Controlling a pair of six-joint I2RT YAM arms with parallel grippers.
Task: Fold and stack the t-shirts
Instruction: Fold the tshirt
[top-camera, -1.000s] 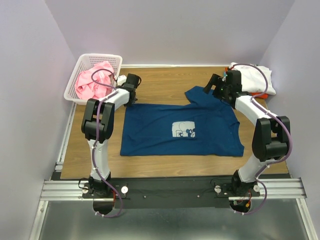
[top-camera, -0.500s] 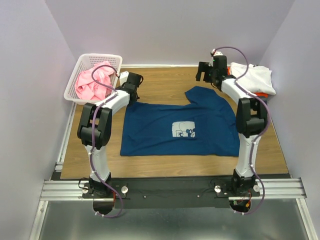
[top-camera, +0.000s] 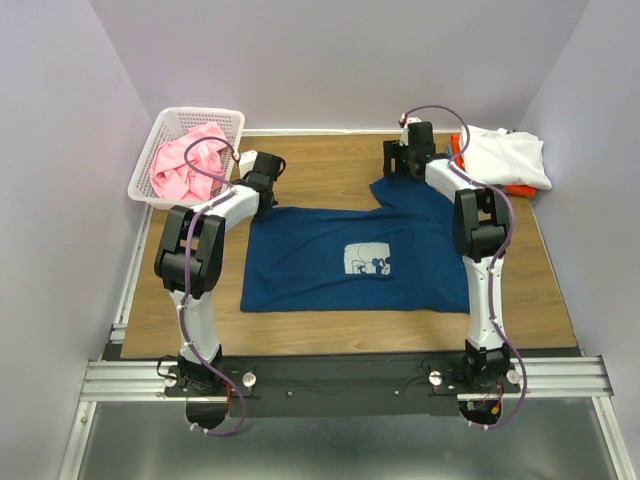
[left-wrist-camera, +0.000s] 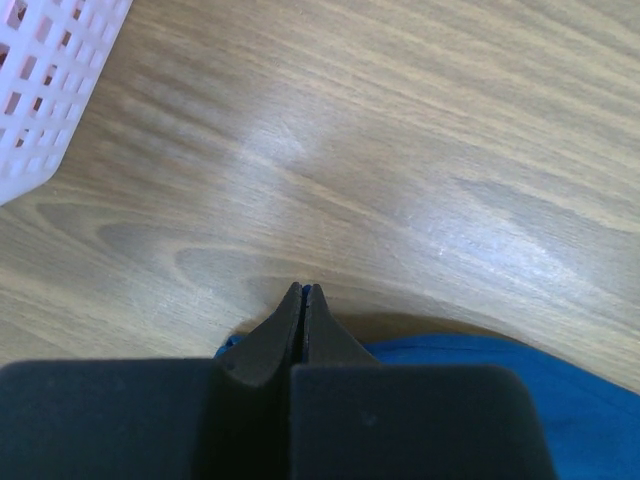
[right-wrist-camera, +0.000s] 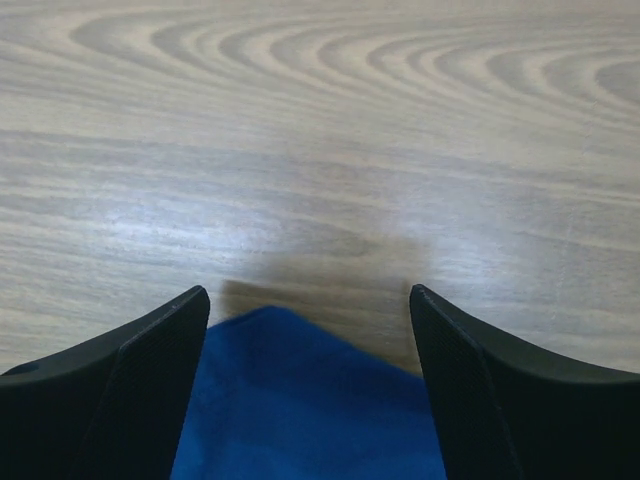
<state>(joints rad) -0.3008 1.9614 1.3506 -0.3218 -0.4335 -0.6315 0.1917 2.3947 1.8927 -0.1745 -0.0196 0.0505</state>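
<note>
Left wrist view: L gripper (left-wrist-camera: 303, 292) clamped tight at navy shirt (left-wrist-camera: 520, 380) edge, cloth pinch unclear — R gripper (right-wrist-camera: 308, 292) spread wide over its sleeve tip.

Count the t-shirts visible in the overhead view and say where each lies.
4: a navy t-shirt spread flat in the middle; a pink t-shirt bunched in the basket; a white t-shirt atop an orange t-shirt at the far right. More may lie hidden beneath.

Bare table (top-camera: 330, 160) lies free at twelve o'clock, between your left tool (left-wrist-camera: 303, 292) and right tool (right-wrist-camera: 308, 295). The white basket (top-camera: 172, 130) blocks ten o'clock, and the stacked shirts (top-camera: 505, 160) block two o'clock. Walls (top-camera: 60, 200) hem both sides.
</note>
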